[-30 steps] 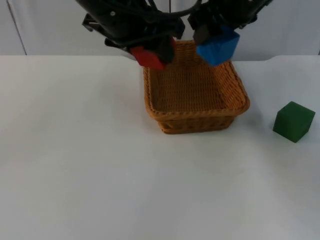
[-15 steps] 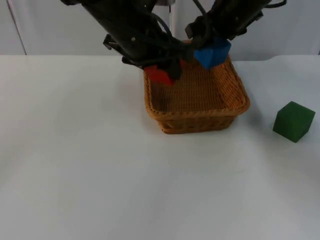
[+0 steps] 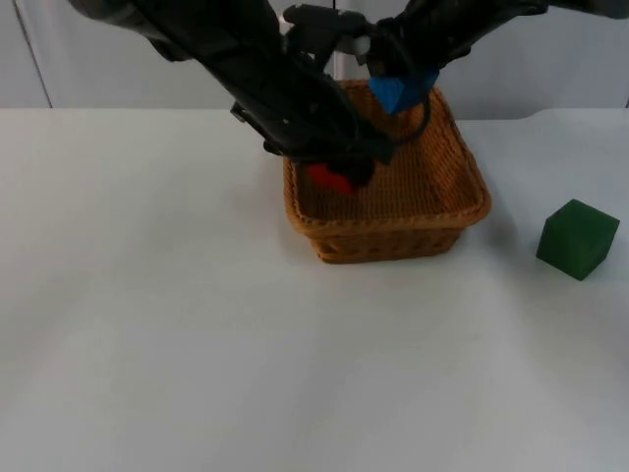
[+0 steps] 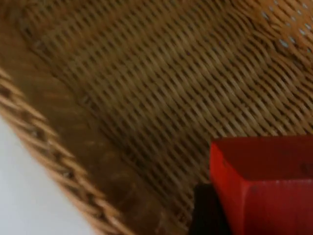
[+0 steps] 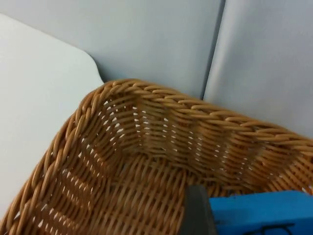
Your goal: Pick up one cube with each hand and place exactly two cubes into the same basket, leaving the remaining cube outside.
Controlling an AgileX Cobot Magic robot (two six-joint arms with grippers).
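Left gripper [image 3: 339, 177]: clamped on the red cube [image 3: 331, 178], lowered inside the basket [image 3: 462, 211] (near-left part).
Right gripper [image 3: 398, 88]: blue cube [image 3: 403, 90] is held above the far rim.
Green cube [image 3: 578, 238]: on the table [image 3: 197, 334], right of the basket.

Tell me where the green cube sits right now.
In the top view the green cube rests on the white table, apart from the wicker basket, on the side toward the right arm and away from both grippers.
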